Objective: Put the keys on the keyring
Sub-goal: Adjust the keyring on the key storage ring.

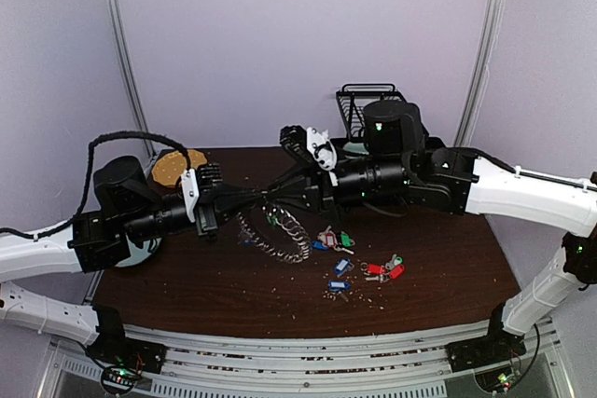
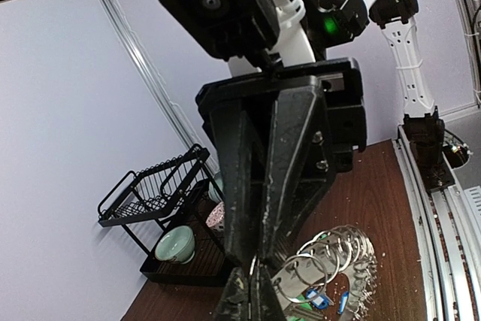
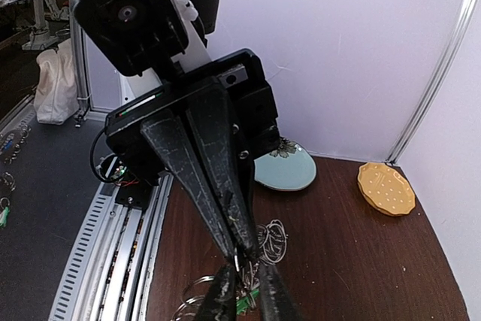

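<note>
Both arms' fingers (image 1: 238, 200) at keyring (image 1: 280, 251)

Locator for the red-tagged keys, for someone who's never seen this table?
On the dark wooden table, find the silver chain-like keyring at centre. To its right lie loose keys; the red-tagged keys lie farthest right, the only red tags among blue and green ones.
</note>
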Robot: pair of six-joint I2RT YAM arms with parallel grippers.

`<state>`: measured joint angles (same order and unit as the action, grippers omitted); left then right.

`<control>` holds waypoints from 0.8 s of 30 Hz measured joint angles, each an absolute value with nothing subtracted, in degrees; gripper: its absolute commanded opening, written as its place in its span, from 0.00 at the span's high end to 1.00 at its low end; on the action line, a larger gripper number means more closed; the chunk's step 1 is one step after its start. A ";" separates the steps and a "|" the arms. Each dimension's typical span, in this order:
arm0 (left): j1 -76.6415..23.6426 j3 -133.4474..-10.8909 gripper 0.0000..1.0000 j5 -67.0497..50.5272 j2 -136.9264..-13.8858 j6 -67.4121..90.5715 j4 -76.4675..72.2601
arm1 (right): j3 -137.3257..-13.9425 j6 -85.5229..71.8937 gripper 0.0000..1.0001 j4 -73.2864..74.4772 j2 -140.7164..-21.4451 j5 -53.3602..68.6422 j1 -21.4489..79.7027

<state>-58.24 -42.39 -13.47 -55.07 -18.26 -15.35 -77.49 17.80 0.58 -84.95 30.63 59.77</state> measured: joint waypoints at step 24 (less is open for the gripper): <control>-56.05 -51.96 0.71 -13.85 -58.89 -13.45 -2.31 | -105.60 21.41 1.00 39.57 -92.77 16.56 60.38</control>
<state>-56.05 -51.96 -13.85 -58.89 -13.45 -2.31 -105.60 21.41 39.57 -92.77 16.56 60.38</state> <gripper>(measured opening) 0.307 0.009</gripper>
